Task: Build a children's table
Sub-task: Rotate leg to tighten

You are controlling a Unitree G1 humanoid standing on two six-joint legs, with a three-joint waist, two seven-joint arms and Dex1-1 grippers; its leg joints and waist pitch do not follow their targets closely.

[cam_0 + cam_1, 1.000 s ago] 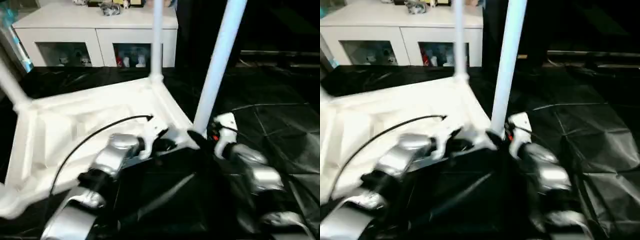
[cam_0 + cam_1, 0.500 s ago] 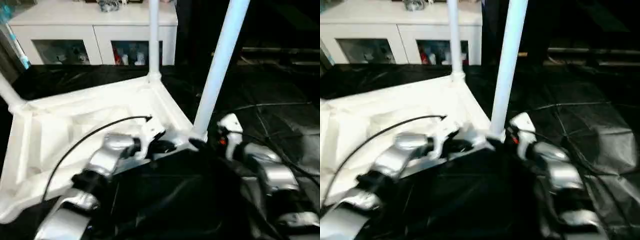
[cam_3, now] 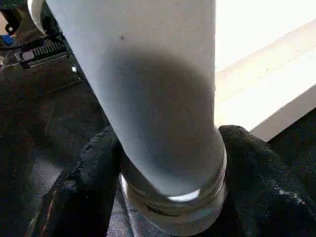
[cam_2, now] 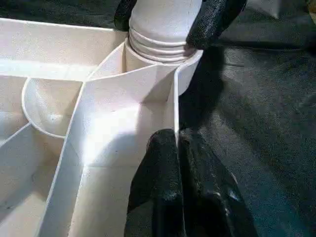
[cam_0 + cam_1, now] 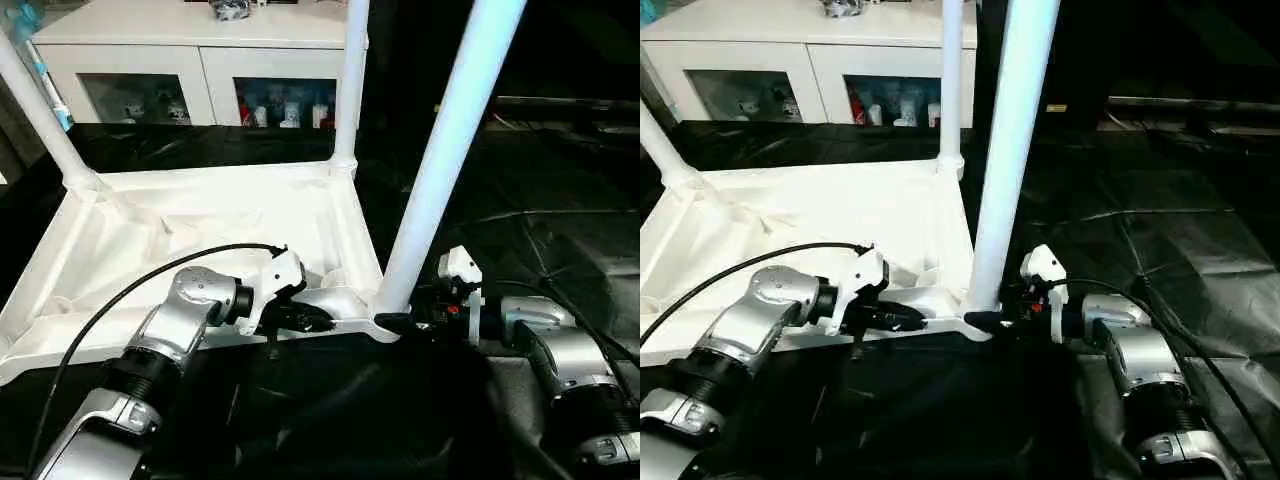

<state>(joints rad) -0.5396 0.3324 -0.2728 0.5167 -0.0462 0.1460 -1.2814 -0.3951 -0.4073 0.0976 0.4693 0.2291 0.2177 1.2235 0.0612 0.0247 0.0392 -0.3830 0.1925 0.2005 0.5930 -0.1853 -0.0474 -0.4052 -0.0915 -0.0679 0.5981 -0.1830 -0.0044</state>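
Note:
The white children's table top (image 5: 190, 225) lies upside down on black sheeting. Three white legs stand up from its corner sockets: the far left leg (image 5: 40, 110), the far right leg (image 5: 350, 80) and the near right leg (image 5: 440, 170). My left gripper (image 5: 305, 318) is shut on the table top's near rim (image 4: 175, 108), next to the near right socket, its black fingers (image 4: 158, 187) pinching the thin wall. My right gripper (image 5: 397, 322) is shut around the base of the near right leg (image 3: 148, 89), one finger (image 3: 84, 187) on each side just above the socket.
A white cabinet (image 5: 200, 50) with glass-fronted compartments stands behind the table top. Wrinkled black sheeting (image 5: 560, 200) covers the floor to the right and in front. A black cable (image 5: 130, 290) loops over my left forearm.
The whole picture has shifted and steadied, so the camera moved. Both grippers stay where they were, the left on the near rim and the right at the near right leg's base.

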